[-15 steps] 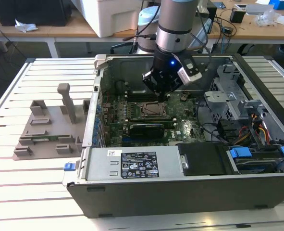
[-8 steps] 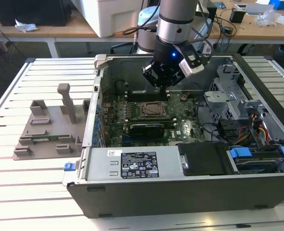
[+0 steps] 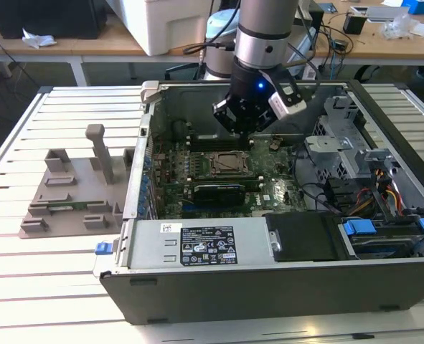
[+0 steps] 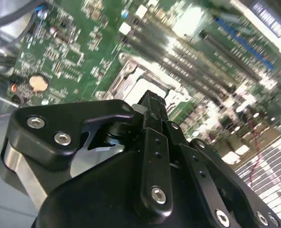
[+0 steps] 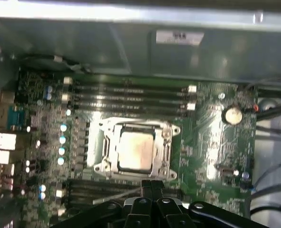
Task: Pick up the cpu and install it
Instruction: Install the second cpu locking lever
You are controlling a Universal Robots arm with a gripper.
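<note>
- Jaws closed together, holding nothing; gripper (image 5: pixel 151 186) hangs above the board, just beside the socket (image 5: pixel 135 149).
- cpu (image 5: pixel 136 151) lies in the socket, silvery top up, looks flat and square in the frame.
- Socket frame looks open, not clamped over the chip.
- Risk: if the chip isn't fully keyed, any nudge or clamping bends pins.
- Risk: memory slots (image 5: pixel 130 92) and case (image 3: pixel 269 287) wall sit near; arm drift could clip them.

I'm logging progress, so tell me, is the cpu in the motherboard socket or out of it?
In. The cpu lies flat inside the socket frame in the first wrist view, and the gripper holds nothing.
</note>
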